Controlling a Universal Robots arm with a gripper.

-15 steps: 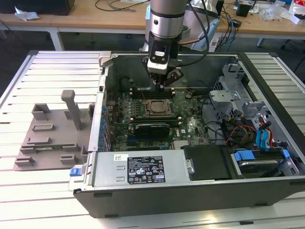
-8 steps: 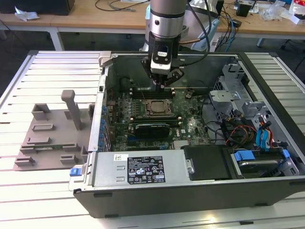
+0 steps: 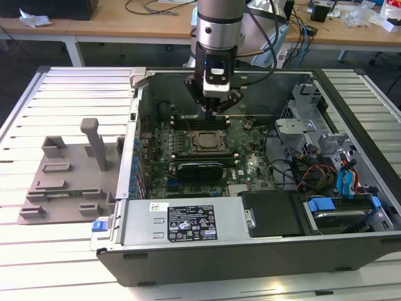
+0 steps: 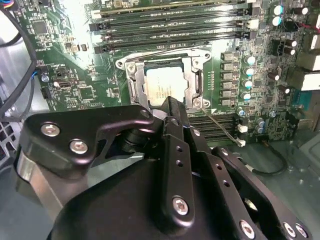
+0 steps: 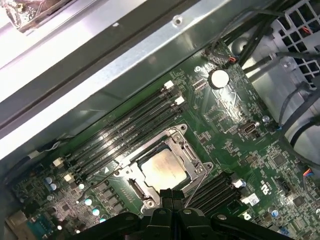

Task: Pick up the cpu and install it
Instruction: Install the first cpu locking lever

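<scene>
The cpu [image 4: 161, 86] [image 5: 162, 170], a flat square chip with a pale metal top, lies inside the motherboard socket, and the socket's metal frame [image 4: 194, 82] [image 5: 181, 144] surrounds it. In both wrist views my gripper [image 4: 169, 106] [image 5: 172, 196] hangs just above the socket's edge, shut with nothing between its fingers. In the exterior view my gripper [image 3: 216, 108] points down into the open computer case, slightly behind the socket [image 3: 203, 142]. A thin wire lever [image 4: 220, 127] runs out from the socket corner.
Rows of memory slots [image 4: 170, 22] [image 5: 120, 132] flank the socket. Case walls [image 3: 135, 125] ring the board; cables and a drive cage [image 3: 326, 163] fill the exterior view's right. A grey plastic fixture [image 3: 69, 172] sits on the slatted table at the exterior view's left.
</scene>
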